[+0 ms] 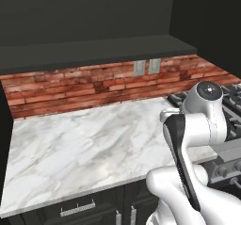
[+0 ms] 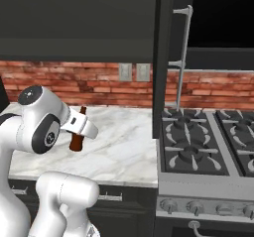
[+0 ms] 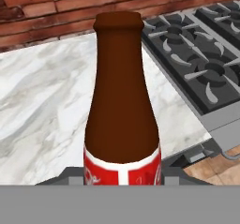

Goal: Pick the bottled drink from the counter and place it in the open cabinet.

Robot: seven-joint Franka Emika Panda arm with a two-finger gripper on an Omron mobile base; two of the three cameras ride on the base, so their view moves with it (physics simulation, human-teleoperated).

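The bottled drink [image 3: 121, 101], dark brown with a narrow neck and a red label, stands upright right in front of the hand camera. My gripper [image 3: 122, 177] is shut on its lower body, and the fingertips are mostly hidden by it. From the right base view the bottled drink [image 2: 76, 141] sits low over the counter [image 2: 124, 142], partly covered by my white hand; I cannot tell whether its base touches the marble. The open cabinet [image 2: 223, 13] is up over the counter, dark inside, with its door [image 2: 161, 57] swung out towards me.
A black gas stove [image 2: 208, 147] adjoins the counter's right end. A red brick wall [image 2: 99, 87] with two grey outlets [image 2: 134, 72] runs behind. The open black wall cabinet hangs over the counter [image 1: 70, 148]. Black drawer fronts [image 1: 77, 210] lie below.
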